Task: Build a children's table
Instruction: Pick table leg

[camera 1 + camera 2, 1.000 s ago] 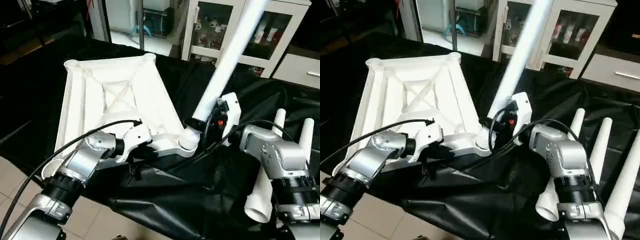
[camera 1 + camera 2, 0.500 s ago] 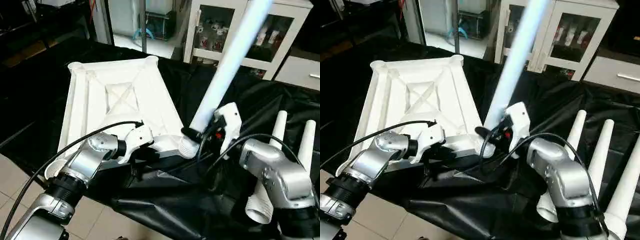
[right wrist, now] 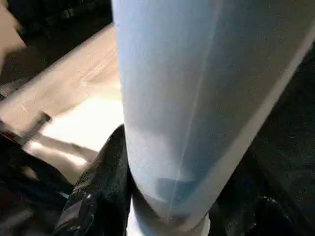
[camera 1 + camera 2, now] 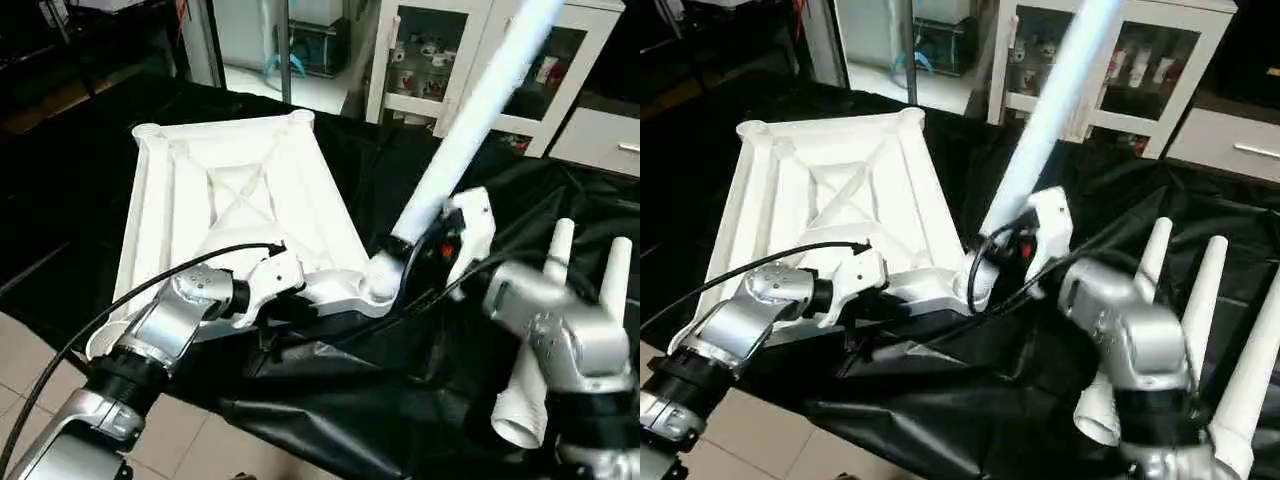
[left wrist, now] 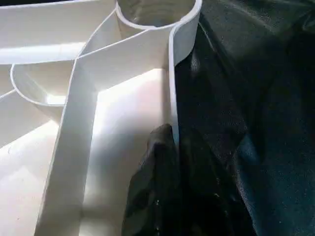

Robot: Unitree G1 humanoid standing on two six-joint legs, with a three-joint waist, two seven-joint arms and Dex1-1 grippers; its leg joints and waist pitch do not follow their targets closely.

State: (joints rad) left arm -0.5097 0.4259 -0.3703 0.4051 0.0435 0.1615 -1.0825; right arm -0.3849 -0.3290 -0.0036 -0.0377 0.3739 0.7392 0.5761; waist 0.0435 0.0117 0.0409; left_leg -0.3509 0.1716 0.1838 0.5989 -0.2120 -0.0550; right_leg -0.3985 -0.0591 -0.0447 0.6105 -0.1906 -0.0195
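Note:
The white tabletop [image 4: 240, 200] lies underside up on the black-covered work table, ribs and corner sockets showing. My left gripper [image 5: 172, 147] is shut on the rim wall of its near edge, one black finger [image 5: 157, 167] inside the rim. My right gripper [image 4: 415, 250] is shut on a long white leg [image 4: 470, 120] that leans up and to the right. The leg's ribbed lower end [image 4: 378, 285] sits at the tabletop's near right corner socket. In the right wrist view the leg [image 3: 197, 98] stands close between the black fingers [image 3: 98, 196].
Spare white legs [image 4: 1205, 285] lie side by side on the black cover at the right, next to my right forearm. A glass-door cabinet [image 4: 420, 60] stands behind the table. The table's near edge [image 4: 300, 420] drops to a tiled floor.
My right arm has shifted slightly with the leg, which now leans a little more to the right; its lower end stays at the corner socket. The left gripper keeps its hold.

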